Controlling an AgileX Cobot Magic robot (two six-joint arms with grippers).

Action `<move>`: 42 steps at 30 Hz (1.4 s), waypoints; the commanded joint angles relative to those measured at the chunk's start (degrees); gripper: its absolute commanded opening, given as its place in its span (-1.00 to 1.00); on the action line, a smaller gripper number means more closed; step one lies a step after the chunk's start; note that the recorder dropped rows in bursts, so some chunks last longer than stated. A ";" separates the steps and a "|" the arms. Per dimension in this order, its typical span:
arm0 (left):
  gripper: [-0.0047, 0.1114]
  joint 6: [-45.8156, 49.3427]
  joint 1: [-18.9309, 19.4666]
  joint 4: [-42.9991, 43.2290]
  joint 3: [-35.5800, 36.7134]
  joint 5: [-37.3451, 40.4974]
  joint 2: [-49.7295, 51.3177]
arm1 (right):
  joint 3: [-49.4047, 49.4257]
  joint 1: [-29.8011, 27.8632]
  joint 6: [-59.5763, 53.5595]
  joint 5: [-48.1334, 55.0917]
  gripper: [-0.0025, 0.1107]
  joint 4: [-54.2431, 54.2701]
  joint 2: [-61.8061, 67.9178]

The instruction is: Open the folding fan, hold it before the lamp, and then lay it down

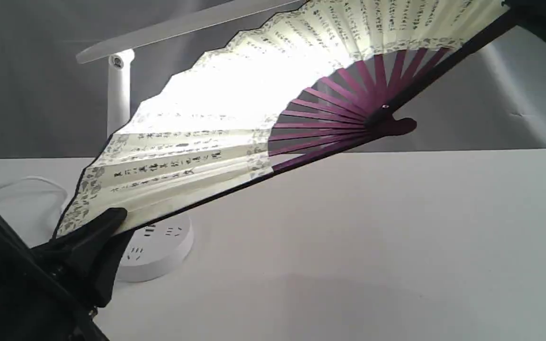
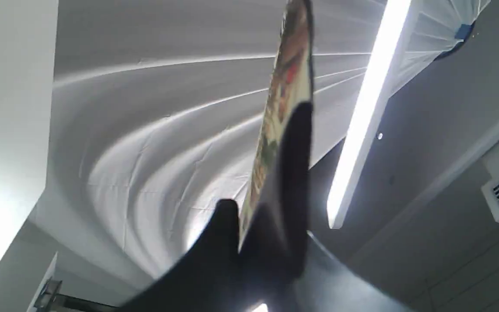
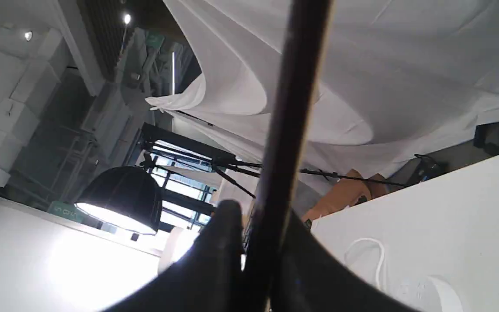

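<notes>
Left pincer point(image 1: 112, 220) clamping folding fan point(image 1: 183, 156), right pincer point(image 3: 264, 225) gripping its guard, calligraphy illegible

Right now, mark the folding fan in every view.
Exterior: folding fan spread open, lower left to upper right.
Left wrist: edge-on strip through the picture's middle.
Right wrist: its dark guard, a bar through the middle.
Shared landmark: the lamp, its lit bar in the left wrist view.

One open folding fan point(image 1: 197, 142). One white lamp point(image 1: 119, 94). Two robot grippers: left gripper point(image 1: 104, 227) and right gripper point(image 1: 533, 14). One white cable point(image 1: 26, 182). One white bench point(image 1: 396, 237).
</notes>
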 commanded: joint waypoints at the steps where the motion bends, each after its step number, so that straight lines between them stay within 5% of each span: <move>1: -0.92 -3.61 0.47 -8.74 0.14 -3.97 -2.36 | -0.26 -0.56 -2.69 -2.97 -0.96 1.32 -0.36; 42: -0.92 -1.37 0.47 -8.02 0.14 -3.97 -4.91 | -0.26 -0.66 -2.69 -2.97 -0.96 1.32 -0.36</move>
